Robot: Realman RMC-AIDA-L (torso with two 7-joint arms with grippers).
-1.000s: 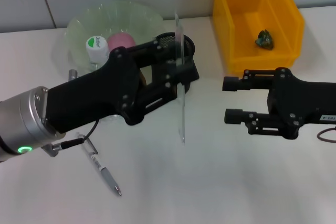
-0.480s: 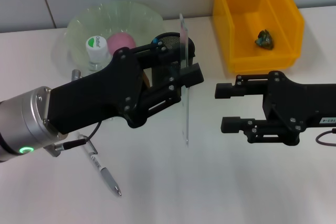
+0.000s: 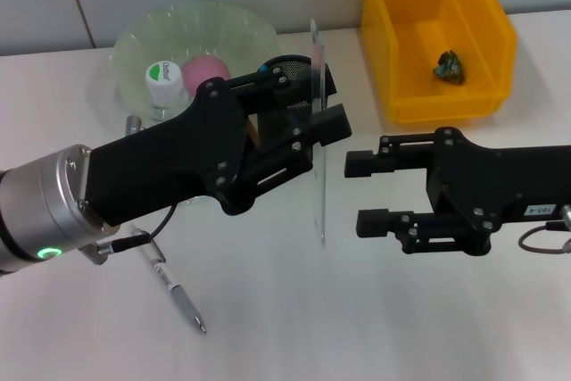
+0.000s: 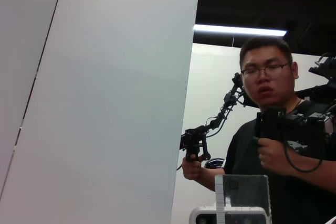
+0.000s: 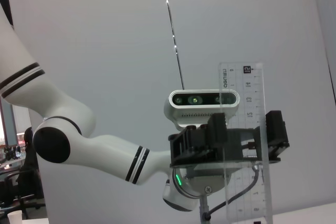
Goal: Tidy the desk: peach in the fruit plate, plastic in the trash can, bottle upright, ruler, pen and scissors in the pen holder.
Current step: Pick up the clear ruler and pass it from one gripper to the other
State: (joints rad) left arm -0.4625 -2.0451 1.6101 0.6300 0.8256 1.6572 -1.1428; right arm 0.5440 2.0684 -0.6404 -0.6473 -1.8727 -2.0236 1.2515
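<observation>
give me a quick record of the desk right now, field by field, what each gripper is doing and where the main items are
left gripper: shut on the clear plastic ruler, held upright above the desk
right gripper: open, level with the ruler, close beside it, not touching
black mesh pen holder: behind the left gripper, partly hidden
pink peach: in the clear green fruit plate
white-capped bottle: upright, in the plate
silver pen: lying on the white desk
yellow bin: holds a crumpled green scrap
scissors: not identifiable
</observation>
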